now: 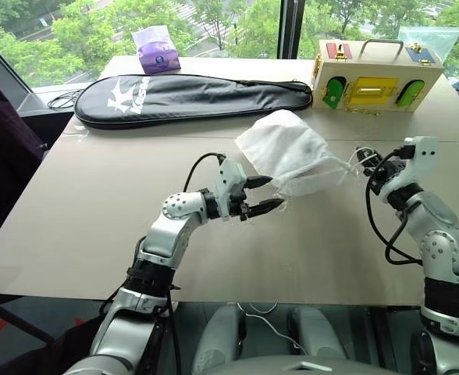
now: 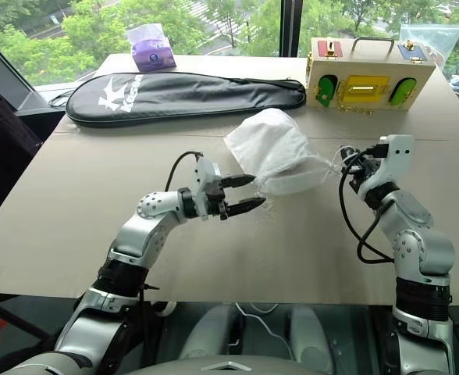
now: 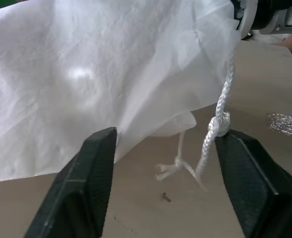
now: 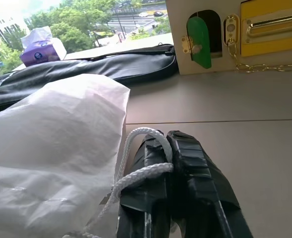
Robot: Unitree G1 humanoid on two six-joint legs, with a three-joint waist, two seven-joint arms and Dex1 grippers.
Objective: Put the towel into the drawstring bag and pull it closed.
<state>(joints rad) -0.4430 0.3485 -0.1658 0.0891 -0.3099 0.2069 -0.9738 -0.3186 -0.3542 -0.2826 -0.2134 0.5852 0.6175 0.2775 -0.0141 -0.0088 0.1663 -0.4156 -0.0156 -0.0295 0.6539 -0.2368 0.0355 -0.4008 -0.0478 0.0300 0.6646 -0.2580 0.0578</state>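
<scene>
Left wrist view is taken up largely by the drawstring bag (image 3: 111, 74), its smooth white cloth running off the frame, so whatever lies inside is hidden — the towel cannot be made out. A knotted cord (image 3: 218, 124) hangs between the two black fingers (image 3: 86, 183), which stand apart with nothing clamped. From the head camera, the left gripper (image 1: 265, 194) points level toward the robot's right, jaws open, at the bag's lower edge, the forearm reaching across the bench (image 1: 97, 211). The bag, bulging, rests on the bench between the two arms. The right gripper (image 4: 173, 148) is closed on a loop of the cord — its forearm angled up and inward. Behind lie a black racket case (image 1: 190, 98), a tissue pack (image 1: 158, 48) and a latch box (image 1: 374, 78).
</scene>
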